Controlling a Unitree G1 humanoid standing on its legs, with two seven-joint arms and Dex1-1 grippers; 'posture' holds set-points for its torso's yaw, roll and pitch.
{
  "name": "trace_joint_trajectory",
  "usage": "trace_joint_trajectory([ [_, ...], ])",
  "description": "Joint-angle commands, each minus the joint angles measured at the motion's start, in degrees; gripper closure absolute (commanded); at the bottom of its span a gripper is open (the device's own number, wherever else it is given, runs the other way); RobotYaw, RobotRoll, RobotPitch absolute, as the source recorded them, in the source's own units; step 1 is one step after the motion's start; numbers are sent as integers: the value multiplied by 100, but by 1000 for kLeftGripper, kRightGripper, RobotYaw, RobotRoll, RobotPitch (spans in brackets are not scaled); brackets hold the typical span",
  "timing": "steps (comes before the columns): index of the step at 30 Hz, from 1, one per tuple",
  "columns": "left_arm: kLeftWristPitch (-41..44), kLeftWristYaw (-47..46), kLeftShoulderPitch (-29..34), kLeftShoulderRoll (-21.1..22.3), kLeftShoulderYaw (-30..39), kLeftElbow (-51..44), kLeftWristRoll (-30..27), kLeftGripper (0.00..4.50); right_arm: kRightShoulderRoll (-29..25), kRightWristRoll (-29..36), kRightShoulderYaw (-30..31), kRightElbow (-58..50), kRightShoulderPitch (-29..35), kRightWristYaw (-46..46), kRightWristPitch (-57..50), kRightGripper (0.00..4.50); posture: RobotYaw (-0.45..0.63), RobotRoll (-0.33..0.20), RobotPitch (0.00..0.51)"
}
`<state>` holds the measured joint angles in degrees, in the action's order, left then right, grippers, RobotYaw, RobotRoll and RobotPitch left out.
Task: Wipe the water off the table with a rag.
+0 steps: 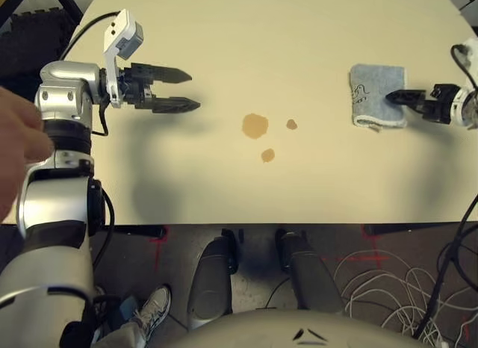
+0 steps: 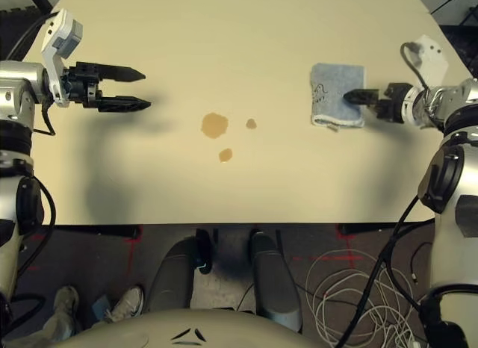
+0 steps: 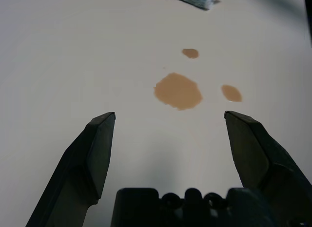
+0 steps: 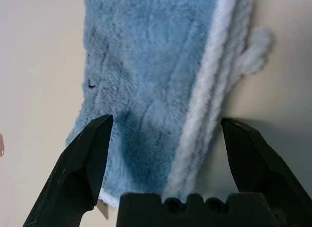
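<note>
Right gripper: I have its fingers spread wide, poised over the near-right edge of the rag, nothing clamped yet.
Left gripper: fingers apart and empty, hanging above the left side of the table, aimed across toward the spill.
Table: pale cream top; it carries the rag on the right and the water near the middle.
Rag: lies flat on the right part of the table, well apart from the spots. Its long axis runs away from me, toward the far edge; the white stitched border faces me and the dark drawing sits on the side toward the spill.
Water: one amber blob with two smaller dots just beside it, unwiped.
Step in hand: I judge this the reach for the rag.
Next move: lower the fingers astride the stitched edge, close on the cloth, then drag it left over the spots.
</note>
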<state>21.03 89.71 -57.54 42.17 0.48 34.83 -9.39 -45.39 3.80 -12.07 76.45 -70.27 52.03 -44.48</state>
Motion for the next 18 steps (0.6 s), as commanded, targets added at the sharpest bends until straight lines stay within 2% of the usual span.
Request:
trace_joint_trajectory([
  [1, 305, 52, 216, 125, -124, -414, -144, 0, 185, 54, -77, 80, 119, 44, -121, 30, 16, 0, 303],
  [9, 644, 47, 495, 228, -262, -935, -300, 0, 599, 390, -565, 78, 0, -284, -63, 30, 33, 0, 316],
  [18, 709, -6, 599, 227, -357, -1049, -333, 0, 862, 919, -1365, 57, 119, -1617, 320, 30, 19, 0, 299],
])
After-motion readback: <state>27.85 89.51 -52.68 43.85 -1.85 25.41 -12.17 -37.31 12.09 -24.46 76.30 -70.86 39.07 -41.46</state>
